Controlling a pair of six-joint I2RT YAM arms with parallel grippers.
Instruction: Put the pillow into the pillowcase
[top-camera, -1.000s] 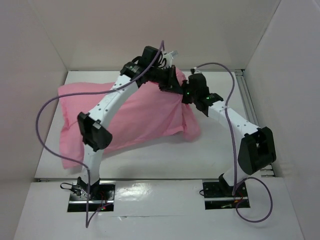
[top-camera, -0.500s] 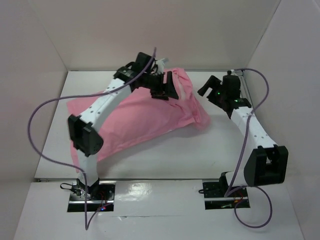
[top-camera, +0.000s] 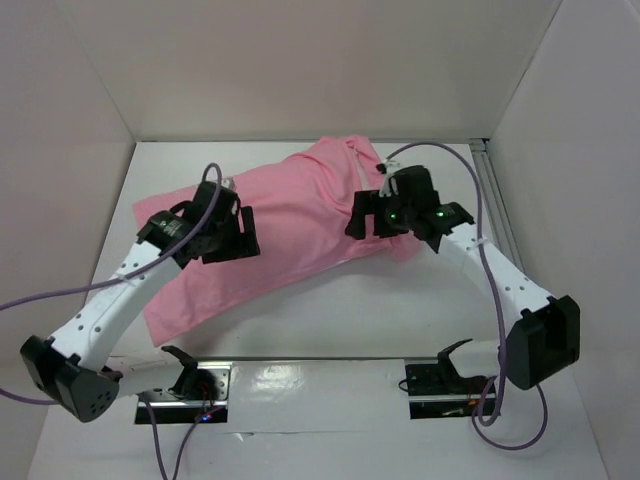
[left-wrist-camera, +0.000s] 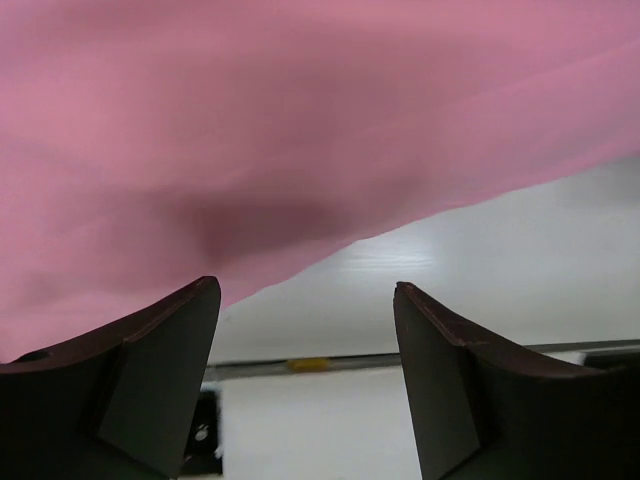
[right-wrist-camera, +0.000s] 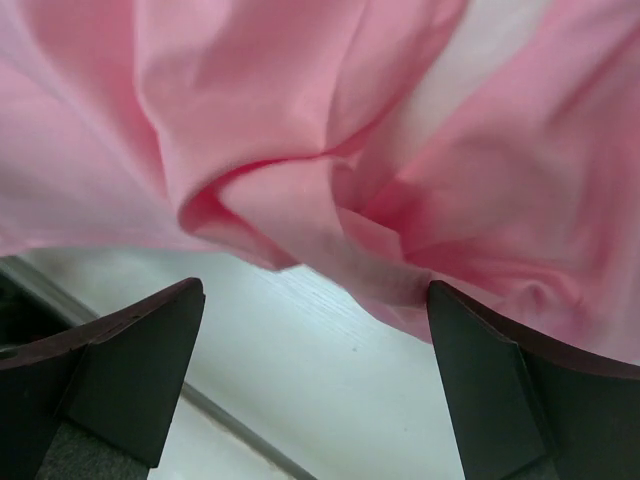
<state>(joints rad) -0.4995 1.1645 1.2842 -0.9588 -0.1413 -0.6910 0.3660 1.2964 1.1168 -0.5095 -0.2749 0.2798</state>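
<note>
The pink pillowcase (top-camera: 290, 225) lies plump and slanted across the white table (top-camera: 420, 290), from near left to far right. A strip of white pillow shows between the folds at the right end; pink fabric covers everything else there. My left gripper (top-camera: 244, 232) hovers open over the case's left-middle part, and in the left wrist view the pillowcase (left-wrist-camera: 300, 130) hangs just beyond the open left gripper (left-wrist-camera: 305, 300), nothing between its fingers. My right gripper (top-camera: 358, 214) stands open at the case's crumpled right end. In the right wrist view the folds of the pillowcase (right-wrist-camera: 330, 170) bunch just ahead of the right gripper (right-wrist-camera: 315, 290), touching the right fingertip (right-wrist-camera: 450, 310).
White walls (top-camera: 300, 70) close in the table at the back and on both sides. A metal rail (top-camera: 497, 205) runs along the right edge. Purple cables (top-camera: 450, 160) loop from both arms, and the arm bases sit on a glossy ledge (top-camera: 310, 385) at the near edge.
Both grippers were shut on the case's far end and held it up. They have opened and let go, both arms have swung toward the near side, and the case has dropped onto the table.
</note>
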